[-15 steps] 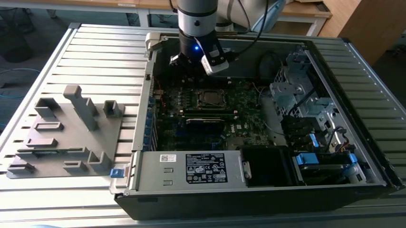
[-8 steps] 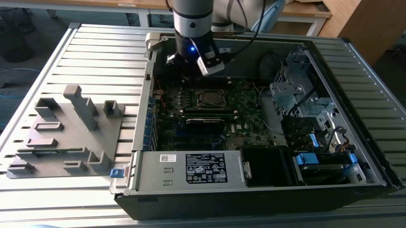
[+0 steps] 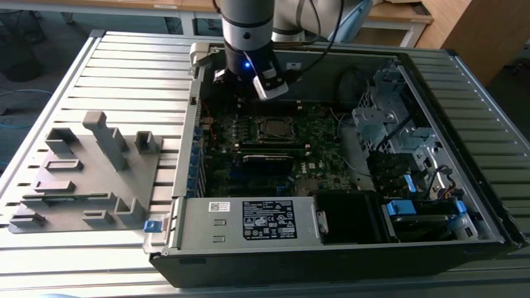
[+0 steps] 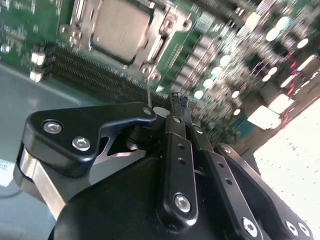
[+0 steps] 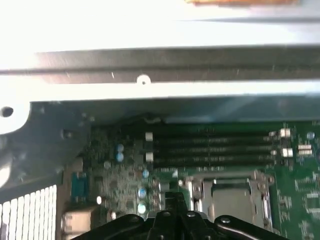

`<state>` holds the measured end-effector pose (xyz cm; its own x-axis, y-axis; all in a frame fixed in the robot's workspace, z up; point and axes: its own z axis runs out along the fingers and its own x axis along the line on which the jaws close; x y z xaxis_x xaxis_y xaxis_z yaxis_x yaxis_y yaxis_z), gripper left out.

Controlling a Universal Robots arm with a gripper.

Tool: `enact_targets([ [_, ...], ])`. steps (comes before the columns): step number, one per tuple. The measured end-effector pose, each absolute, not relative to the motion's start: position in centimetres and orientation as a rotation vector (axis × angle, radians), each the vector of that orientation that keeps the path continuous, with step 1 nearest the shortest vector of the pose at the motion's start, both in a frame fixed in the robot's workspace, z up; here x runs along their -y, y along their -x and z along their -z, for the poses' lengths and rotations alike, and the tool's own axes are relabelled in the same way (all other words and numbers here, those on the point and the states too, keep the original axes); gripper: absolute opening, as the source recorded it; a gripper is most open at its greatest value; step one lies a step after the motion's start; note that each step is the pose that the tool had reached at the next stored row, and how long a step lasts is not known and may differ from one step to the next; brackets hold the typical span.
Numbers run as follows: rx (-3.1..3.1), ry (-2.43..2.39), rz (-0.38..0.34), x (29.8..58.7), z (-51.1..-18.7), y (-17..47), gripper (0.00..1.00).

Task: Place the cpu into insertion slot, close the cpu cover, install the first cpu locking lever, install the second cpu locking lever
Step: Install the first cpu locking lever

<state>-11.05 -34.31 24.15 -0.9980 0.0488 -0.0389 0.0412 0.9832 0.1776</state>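
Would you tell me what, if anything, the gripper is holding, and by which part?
Nothing: the gripper hangs close to a thin lever beside the cpu, but is shut on nothing.

The ribbed grey metal table is brightly lit; the black computer case is dark inside. In the first wrist view its pale wall glares white.

1. Your exterior view looks down from high and well back over the whole open computer case
2. Your second wrist view sits close behind the gripper, facing the motherboard
3. Your first wrist view faces the case wall
4. Both wrist views share the cpu and memory slots
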Motion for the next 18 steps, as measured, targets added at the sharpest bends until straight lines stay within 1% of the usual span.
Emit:
enact_targets([
  [2, -3.082, -0.071, -0.322, 34.32, -24.16, 11.08, 0.11],
  [10, -3.080, -0.072, -0.338, 34.37, -24.10, 11.62, 0.11],
  [17, -3.070, -0.073, -0.434, 34.46, -24.08, 11.78, 0.11],
  [18, -3.069, -0.074, -0.435, 34.46, -24.08, 11.78, 0.11],
])
